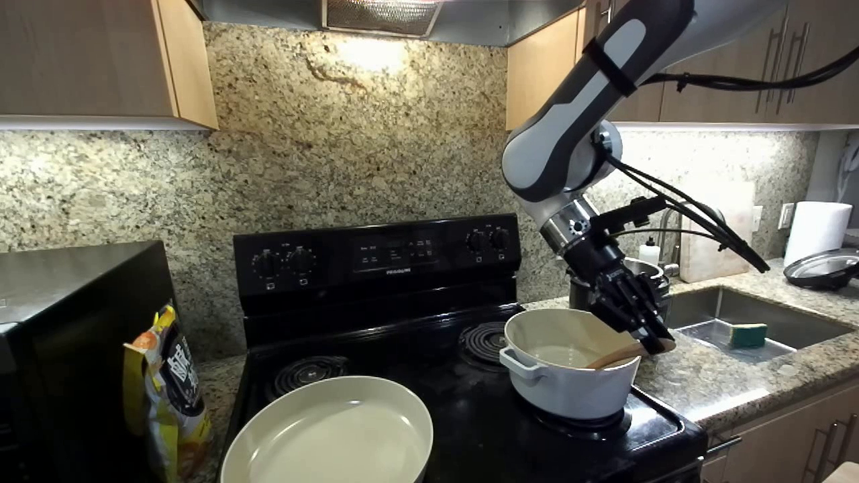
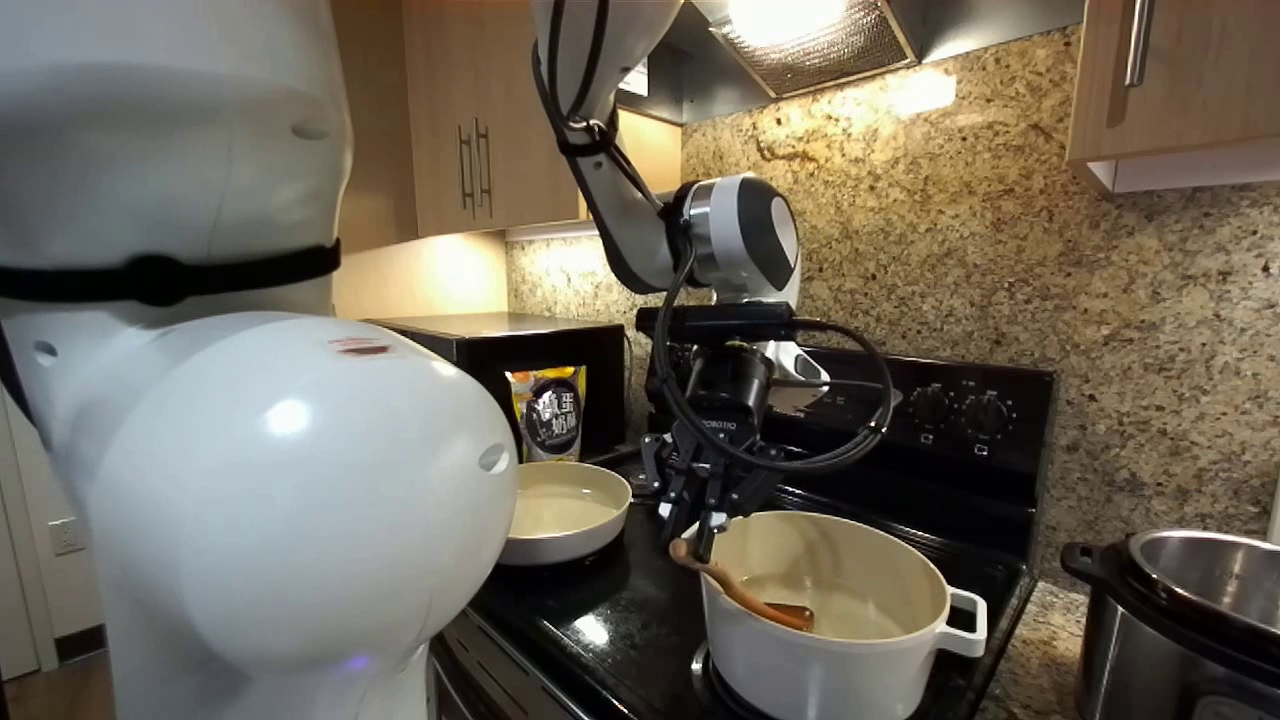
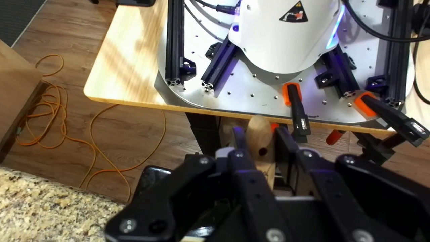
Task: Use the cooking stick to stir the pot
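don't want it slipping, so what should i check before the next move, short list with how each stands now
1. Gripper shut on the stick: ok, handle end clasped in the wrist view.
2. Stick's far end inside the pot: ok.
3. Stick clear of the rim: cannot tell, it crosses very close.
4. Pot upright on its burner: ok.
5. Pan apart from the pot: ok.
6. Burner off: cannot tell, markings at the knobs too small to read.

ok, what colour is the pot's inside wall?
The pot is pale cream inside; best seen in an exterior view.
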Controlling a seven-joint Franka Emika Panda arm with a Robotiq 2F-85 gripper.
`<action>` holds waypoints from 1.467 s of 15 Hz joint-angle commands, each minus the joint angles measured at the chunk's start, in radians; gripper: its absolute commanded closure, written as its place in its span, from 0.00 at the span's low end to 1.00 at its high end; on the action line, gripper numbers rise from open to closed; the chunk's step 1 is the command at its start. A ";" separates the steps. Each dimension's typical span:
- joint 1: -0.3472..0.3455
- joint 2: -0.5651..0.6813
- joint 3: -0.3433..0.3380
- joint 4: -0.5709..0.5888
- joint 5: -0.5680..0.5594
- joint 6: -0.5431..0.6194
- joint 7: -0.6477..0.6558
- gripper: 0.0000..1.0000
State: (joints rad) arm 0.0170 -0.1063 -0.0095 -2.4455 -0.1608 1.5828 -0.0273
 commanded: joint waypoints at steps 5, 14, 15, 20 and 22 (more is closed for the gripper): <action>-0.014 0.044 -0.009 -0.002 0.026 0.131 0.004 0.94; -0.032 0.053 -0.034 -0.041 0.061 0.230 -0.015 0.94; -0.034 0.057 -0.037 -0.040 0.067 0.227 -0.020 0.94; -0.040 0.075 -0.041 -0.034 0.085 0.222 -0.025 0.94; -0.042 0.077 -0.043 -0.031 0.088 0.221 -0.024 0.88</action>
State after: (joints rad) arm -0.0101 -0.0405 -0.0522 -2.4728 -0.1005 1.7780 -0.0261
